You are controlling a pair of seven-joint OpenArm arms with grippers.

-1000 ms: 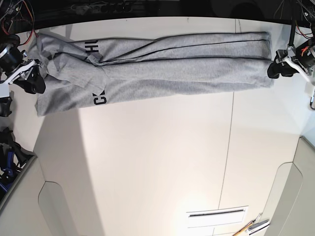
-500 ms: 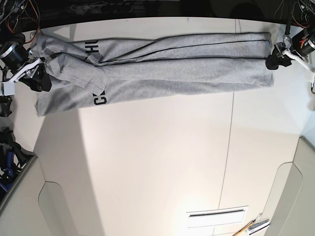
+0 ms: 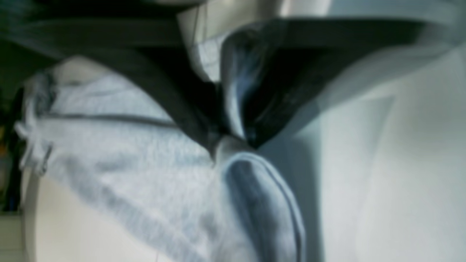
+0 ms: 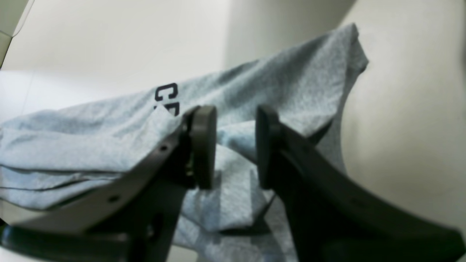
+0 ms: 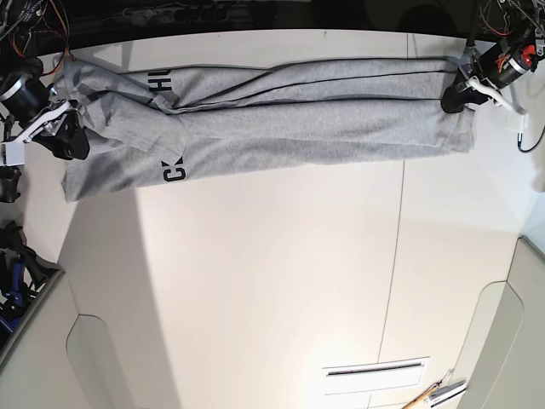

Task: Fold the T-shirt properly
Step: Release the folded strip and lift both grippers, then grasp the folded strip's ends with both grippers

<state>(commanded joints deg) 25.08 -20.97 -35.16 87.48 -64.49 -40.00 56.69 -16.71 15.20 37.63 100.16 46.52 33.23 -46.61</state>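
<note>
The grey T-shirt (image 5: pixel 324 119) lies as a long folded band across the far side of the white table (image 5: pixel 272 273). Black lettering (image 5: pixel 173 170) shows near its left end. My left gripper (image 5: pixel 453 97) is at the band's right end. In the blurred left wrist view it (image 3: pixel 227 140) is shut on a pinched ridge of the grey cloth (image 3: pixel 127 153). My right gripper (image 5: pixel 75 138) is at the band's left end. In the right wrist view it (image 4: pixel 233 145) is open, its pads (image 4: pixel 202 145) standing over a crumpled fold of the shirt (image 4: pixel 273 83) near the lettering (image 4: pixel 166 95).
The table's dark back edge (image 5: pixel 255 17) runs just behind the shirt. A white slotted panel (image 5: pixel 375 373) and a tool (image 5: pixel 438 394) lie at the front right. Blue and black gear (image 5: pixel 13 273) stands off the table's left edge.
My left gripper has moved up and inward from beside the shirt's right end onto its corner. My right gripper shifted slightly toward the shirt's left end, then stayed.
</note>
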